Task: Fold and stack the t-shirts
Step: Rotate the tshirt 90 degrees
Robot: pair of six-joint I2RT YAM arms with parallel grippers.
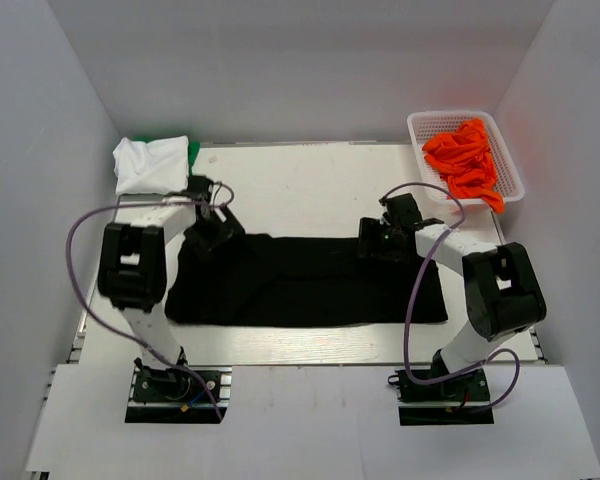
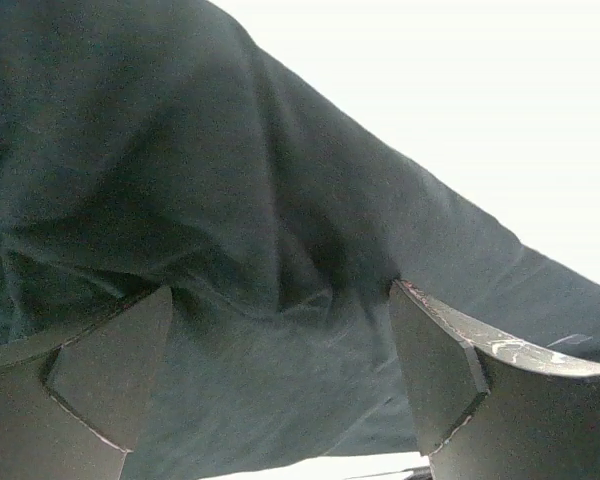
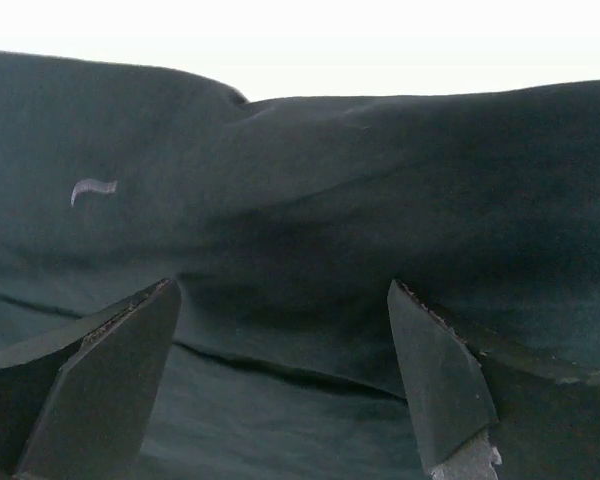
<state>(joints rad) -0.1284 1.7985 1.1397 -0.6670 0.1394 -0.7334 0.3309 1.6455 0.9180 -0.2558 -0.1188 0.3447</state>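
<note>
Overhead view: two robot arms reach out over a white table (image 1: 300,180). A large black t-shirt (image 1: 310,285) lies spread in a wide band across the middle of the table.

The left gripper (image 1: 212,228) sits low over the shirt's far left corner. The right gripper (image 1: 380,240) sits low over the shirt's far edge, toward its right end. The two wrist views match. In each, two dark fingers stand wide apart with nothing clamped between them. Black cloth lies just beneath and ahead of the fingertips, rumpled into soft ridges. Neither gripper holds anything.

Beyond the left gripper and to its left, a folded white t-shirt (image 1: 150,165) rests on a green t-shirt (image 1: 193,151), of which only a sliver shows. Beyond the right gripper and to its right, a white mesh basket (image 1: 450,116) holds a tangle of orange t-shirts (image 1: 465,160).

The black shirt looks light, limp and not slippery. It would likely sag and drape from wherever it is pinched, so one gripper alone would probably let it bunch. The better hold seems to be for each gripper to pinch the raised fold or edge directly below its own fingertips. With both lifting together, the cloth should come up flat.

In the right wrist view, a small pale mark (image 3: 93,188) sits on the cloth ahead of the fingers and to their left. It may be a label or only a loose thread, as it is too small to tell. No writing can be read anywhere.
</note>
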